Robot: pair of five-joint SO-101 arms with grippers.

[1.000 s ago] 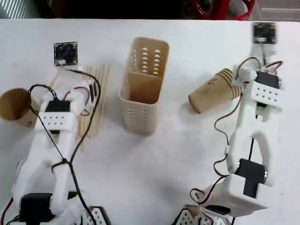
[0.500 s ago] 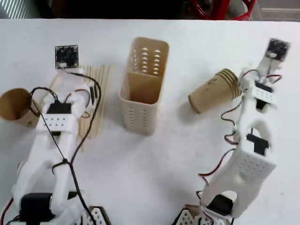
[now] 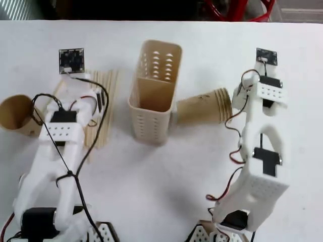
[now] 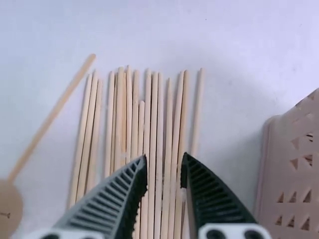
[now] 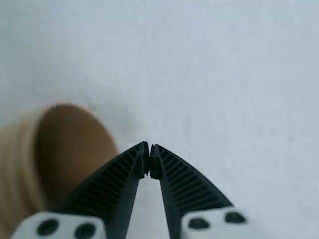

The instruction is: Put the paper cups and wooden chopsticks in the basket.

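Note:
A tall beige basket (image 3: 149, 124) stands upright mid-table. A stack of paper cups (image 3: 203, 107) lies on its side, its base against the basket's right wall and its mouth (image 5: 65, 149) toward my right gripper (image 5: 149, 155). That gripper is shut on nothing and sits just beside the cup rim. A single paper cup (image 3: 15, 114) lies at the far left. Wooden chopsticks (image 4: 144, 114) lie side by side left of the basket (image 4: 294, 164). My left gripper (image 4: 164, 167) hangs low over them, open, with a few sticks between its fingers.
One loose stick (image 4: 55, 112) lies askew from the bundle, pointing toward the single cup (image 4: 7, 209). Black cables trail over the left arm (image 3: 60, 131). The right arm (image 3: 262, 151) stretches along the table's right side. Bare white table lies in front of the basket.
My right arm swung left and the shut gripper pushed the cup stack across the table until it met the basket. The left arm barely shifted over the chopsticks.

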